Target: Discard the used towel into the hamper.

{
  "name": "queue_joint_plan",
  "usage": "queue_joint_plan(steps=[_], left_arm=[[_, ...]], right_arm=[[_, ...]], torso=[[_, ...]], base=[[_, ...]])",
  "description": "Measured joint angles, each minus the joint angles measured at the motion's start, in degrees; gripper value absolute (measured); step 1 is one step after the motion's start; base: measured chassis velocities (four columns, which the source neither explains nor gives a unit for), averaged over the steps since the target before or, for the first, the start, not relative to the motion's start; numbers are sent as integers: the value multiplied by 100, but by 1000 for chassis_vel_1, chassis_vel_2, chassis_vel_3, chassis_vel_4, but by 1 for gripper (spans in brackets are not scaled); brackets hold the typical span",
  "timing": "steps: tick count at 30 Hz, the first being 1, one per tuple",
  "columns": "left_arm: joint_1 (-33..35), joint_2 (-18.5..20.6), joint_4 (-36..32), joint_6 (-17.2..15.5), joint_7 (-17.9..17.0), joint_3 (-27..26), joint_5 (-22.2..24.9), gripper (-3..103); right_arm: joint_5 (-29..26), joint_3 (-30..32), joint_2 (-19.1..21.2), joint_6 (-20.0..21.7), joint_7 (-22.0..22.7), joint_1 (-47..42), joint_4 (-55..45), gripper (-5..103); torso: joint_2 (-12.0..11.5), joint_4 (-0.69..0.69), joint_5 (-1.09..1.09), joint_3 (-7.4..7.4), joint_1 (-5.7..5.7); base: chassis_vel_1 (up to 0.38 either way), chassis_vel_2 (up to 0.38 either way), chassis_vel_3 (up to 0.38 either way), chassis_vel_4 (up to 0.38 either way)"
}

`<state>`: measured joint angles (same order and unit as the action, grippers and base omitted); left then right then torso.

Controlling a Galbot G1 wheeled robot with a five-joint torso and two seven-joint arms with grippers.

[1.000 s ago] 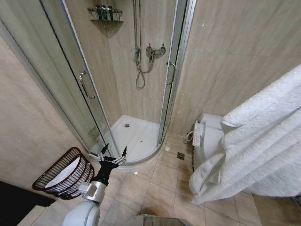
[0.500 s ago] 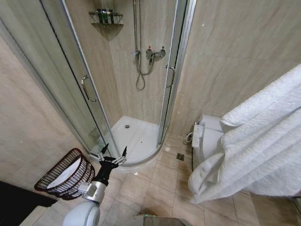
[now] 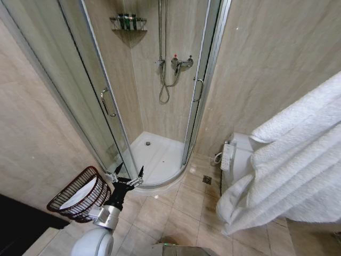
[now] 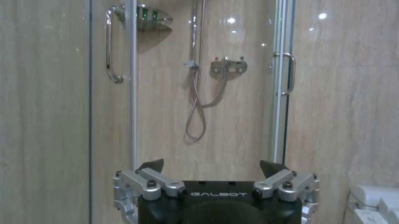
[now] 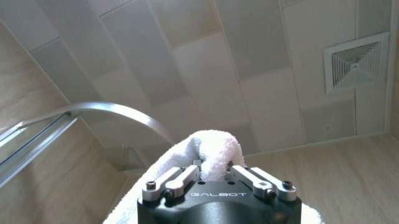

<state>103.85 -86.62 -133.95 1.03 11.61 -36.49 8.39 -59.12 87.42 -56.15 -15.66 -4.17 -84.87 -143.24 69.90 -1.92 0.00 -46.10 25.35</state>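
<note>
While the right gripper (image 5: 212,175) pinches the white towel (image 3: 290,160) aloft, the hamper (image 3: 80,193) sits low at left. Left gripper (image 3: 127,173) idles with fingers spread; carrying the cloth squarely above the rim looks wise.

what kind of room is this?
A bathroom, almost certainly: a glass corner shower stall with a mixer tap and hose, a toilet beside it, tiled floor with a drain. The right gripper holds a white towel; a hamper stands by the left gripper.
</note>
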Motion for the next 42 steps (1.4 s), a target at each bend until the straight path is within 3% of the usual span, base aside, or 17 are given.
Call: queue_joint_plan(steps=[42], left_arm=[[0, -1, 0, 0, 0, 0, 0, 100]], right_arm=[[147, 7, -50, -1, -18, -19, 0, 10]], torso=[[-61, -2, 0, 34, -29]], base=[[29, 23, -20, -26]])
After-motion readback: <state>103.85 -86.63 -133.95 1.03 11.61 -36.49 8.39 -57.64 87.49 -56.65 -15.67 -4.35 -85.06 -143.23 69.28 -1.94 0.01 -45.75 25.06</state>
